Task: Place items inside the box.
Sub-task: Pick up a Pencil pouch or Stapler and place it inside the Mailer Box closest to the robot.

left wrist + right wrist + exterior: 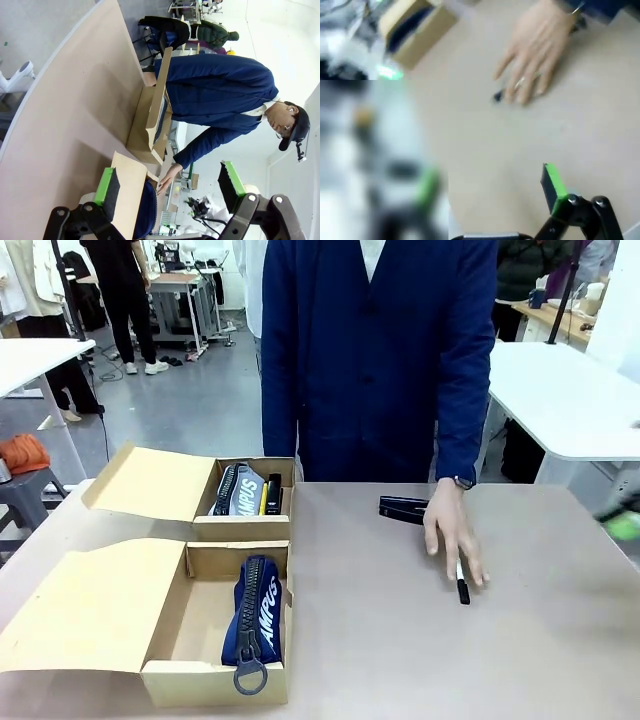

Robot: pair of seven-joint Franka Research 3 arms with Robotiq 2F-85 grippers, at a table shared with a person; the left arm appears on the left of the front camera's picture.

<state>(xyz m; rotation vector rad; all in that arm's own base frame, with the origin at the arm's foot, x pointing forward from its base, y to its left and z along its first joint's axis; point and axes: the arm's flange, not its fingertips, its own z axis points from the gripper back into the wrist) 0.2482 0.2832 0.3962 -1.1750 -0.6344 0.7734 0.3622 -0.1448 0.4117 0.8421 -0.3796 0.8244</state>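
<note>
A navy zip pencil pouch with white lettering (258, 612) is lying lengthwise inside the near open brown cardboard box (215, 680), its ring pull hanging over the front wall. Behind it and touching it, the far open brown cardboard box (245, 528) is holding a second navy-and-grey lettered pouch (238, 490), a yellow utility knife (264, 502) and a slim black item (275, 494) too small to identify. Out on the tan counter (380, 660), well apart from both boxes, a black stapler (400, 508) is lying just behind the person's hand (455, 532). The hand is resting flat over a black-capped white marker (462, 585), whose near end is sticking out past the fingertips. The left gripper (167, 187) is hovering with its green pads spread wide, the near box's flap and pouch showing between them. The right gripper (490, 187) is also standing spread. One of its pads is sharp and the other is smeared by blur, as is much of that view's left side. It is hanging above bare counter, well to the right of the hand.
</note>
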